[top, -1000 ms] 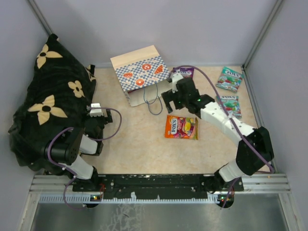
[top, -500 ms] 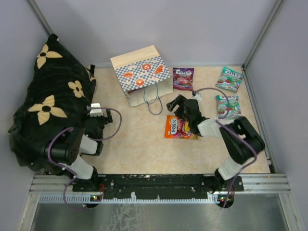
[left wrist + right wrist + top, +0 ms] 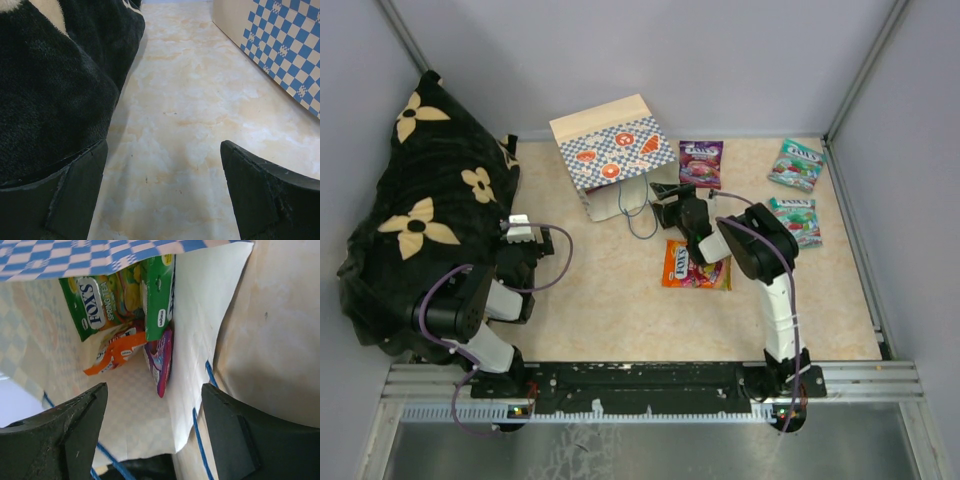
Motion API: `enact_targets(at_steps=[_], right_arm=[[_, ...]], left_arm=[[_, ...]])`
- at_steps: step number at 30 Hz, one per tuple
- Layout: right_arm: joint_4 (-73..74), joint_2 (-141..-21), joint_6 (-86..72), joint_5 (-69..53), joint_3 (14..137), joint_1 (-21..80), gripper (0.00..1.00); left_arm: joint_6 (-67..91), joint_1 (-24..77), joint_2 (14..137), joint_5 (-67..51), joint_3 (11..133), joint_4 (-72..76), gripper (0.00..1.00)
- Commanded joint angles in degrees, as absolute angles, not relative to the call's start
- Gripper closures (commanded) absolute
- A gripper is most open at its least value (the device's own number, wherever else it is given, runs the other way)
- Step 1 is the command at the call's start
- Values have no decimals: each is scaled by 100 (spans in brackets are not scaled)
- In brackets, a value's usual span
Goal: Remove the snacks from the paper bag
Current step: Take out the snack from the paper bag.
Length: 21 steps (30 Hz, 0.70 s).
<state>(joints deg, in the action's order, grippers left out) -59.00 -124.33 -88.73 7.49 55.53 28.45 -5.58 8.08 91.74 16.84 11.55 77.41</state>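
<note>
Right gripper [image 3: 152, 400], my jaws apart and empty, at the mouth of the bag [image 3: 610, 150] lying near the table's [image 3: 610, 290] far edge, pouches [image 3: 107, 300] inside: closing too shallow would pinch paper or cord [image 3: 194, 417] and drag the bag; left gripper [image 3: 164, 150] likewise spread, idle.

Pale grey walls [image 3: 720, 60] closed in three sides, and slim metal posts [image 3: 861, 70] ran up the back corners. The table [image 3: 620, 300] showed beige, marbled, evenly lit. A black cloth with cream flowers [image 3: 420, 250] lay heaped at left; an aluminium rail [image 3: 650, 383] crossed the near edge.
</note>
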Motion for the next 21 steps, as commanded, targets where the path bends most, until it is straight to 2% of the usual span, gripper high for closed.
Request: enact_targets(at_steps=[1, 15, 18, 20, 21], right_arm=[[-6044, -12754, -9496, 910, 6130, 2856, 24], [-4613, -13332, -9240, 283, 7668, 2856, 19], [-4326, -13542, -9538, 453, 8028, 2865, 20], [-3977, -13667, -9684, 586, 8370, 2874, 21], [-3736, -13704, -9708, 702, 8533, 2882, 22]], left_arm=[[-499, 778, 9211, 1616, 1204, 7873, 0], [-477, 765, 9230, 1598, 1227, 7835, 0], [-393, 576, 9133, 1243, 1267, 7639, 0], [-1034, 1067, 8542, 1540, 1211, 7509, 0], [-1499, 1750, 8109, 1964, 1355, 7036, 0]])
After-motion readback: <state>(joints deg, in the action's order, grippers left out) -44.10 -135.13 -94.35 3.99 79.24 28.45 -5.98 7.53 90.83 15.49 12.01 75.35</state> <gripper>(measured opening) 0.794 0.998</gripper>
